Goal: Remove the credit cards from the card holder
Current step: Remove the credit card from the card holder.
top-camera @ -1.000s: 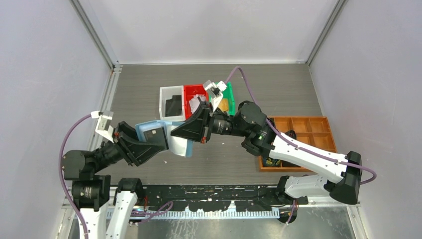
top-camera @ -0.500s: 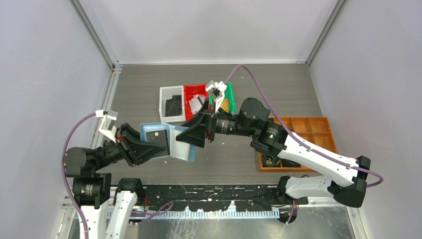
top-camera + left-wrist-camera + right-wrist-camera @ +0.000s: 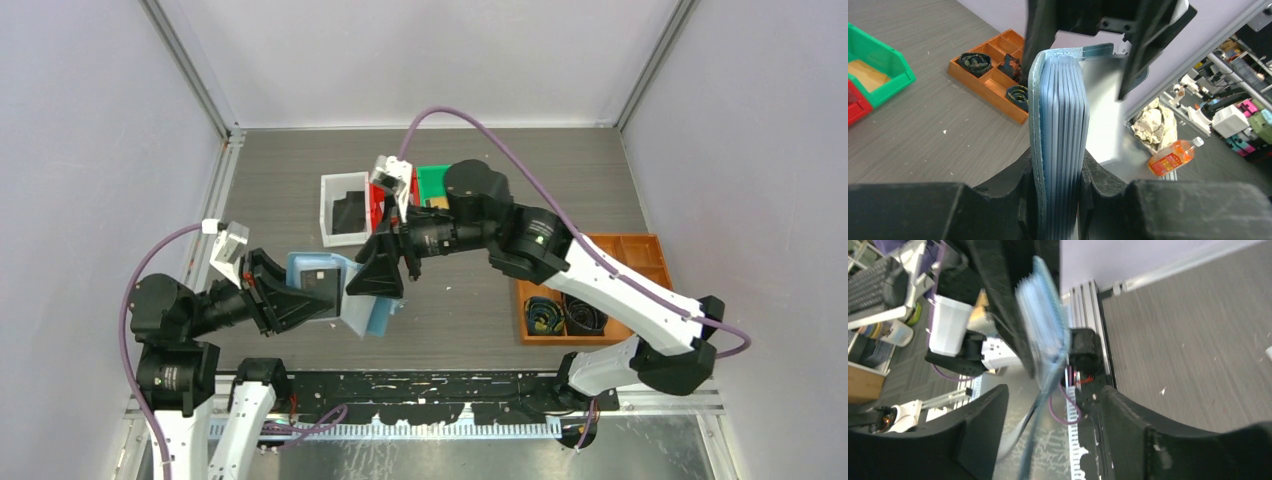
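clamps the card holder [image 3: 1060,115] narrowly in the left tool [image 3: 1058,192], on edge and raised over the near-left part of the bench [image 3: 480,300], with the right tool [image 3: 1050,390] spread wide astride its free end and gripping nothing. judges the credit cards [image 3: 347,213] partly out, a dark one lying in the white bin [image 3: 326,215] and a tan-gold one in the green bin [image 3: 895,70]; cannot tell from the stacked slots whether any remain inside. leaves open bench to the right of the holder, with the left wall [image 3: 100,150] near, the bins close beyond the right tool, and the orange tray [image 3: 640,250] well apart.
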Motion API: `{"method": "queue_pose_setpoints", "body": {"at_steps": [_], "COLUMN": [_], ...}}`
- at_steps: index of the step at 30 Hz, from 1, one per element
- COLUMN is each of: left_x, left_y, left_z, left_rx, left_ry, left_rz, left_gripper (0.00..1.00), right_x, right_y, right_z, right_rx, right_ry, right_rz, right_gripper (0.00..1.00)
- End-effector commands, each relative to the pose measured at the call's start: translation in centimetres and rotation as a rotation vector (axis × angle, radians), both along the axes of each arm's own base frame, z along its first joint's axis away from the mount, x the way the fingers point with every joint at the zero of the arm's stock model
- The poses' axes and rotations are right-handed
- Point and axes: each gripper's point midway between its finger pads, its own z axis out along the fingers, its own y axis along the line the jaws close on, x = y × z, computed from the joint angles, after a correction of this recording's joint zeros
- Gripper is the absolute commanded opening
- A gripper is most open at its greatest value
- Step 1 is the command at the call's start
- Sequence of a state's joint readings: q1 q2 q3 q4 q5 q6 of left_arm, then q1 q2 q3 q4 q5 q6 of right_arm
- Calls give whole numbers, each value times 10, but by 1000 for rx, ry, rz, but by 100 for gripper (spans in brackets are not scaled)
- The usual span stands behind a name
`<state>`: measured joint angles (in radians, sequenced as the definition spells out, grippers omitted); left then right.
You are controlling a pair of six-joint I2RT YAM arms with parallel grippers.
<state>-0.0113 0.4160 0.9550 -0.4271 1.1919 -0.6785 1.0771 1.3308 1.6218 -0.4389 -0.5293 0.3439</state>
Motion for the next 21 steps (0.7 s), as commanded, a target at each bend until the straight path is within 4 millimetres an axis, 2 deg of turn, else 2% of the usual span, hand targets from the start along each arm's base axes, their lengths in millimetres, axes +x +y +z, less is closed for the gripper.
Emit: {"method": "queue_pose_setpoints", "body": {"at_steps": [1, 6, 9, 11, 16, 18, 21], "left_x": [-12, -14, -15, -15, -14, -14, -17], "left_y": [0, 1, -1, -2, -4, -5, -5], "left_z": [10, 10, 11, 13, 13, 14, 11], "left_rx": [44, 53, 35, 2, -51, -65, -70], "left_ry": [-97, -108, -77, -27, 61, 92, 122], "left_rz": [-24, -26, -47, -68, -85, -87, -100], "left_gripper": [4, 6, 23, 33, 43, 49, 50], "right_x": [-8, -15, -28, -33, -33, -31, -28], "right_y": [1, 0, 2, 4, 3, 3, 2], "right_z": [-18, -17, -13, -11, -13, -11, -7], "right_rx": [-75, -64, -42, -30, -16, -1, 24], "right_ry": [27, 44, 83, 108, 109, 97, 86], "right_rz": [64, 102, 179, 213, 208, 191, 172], "right_gripper": [69, 51, 43, 33, 16, 14, 9]}}
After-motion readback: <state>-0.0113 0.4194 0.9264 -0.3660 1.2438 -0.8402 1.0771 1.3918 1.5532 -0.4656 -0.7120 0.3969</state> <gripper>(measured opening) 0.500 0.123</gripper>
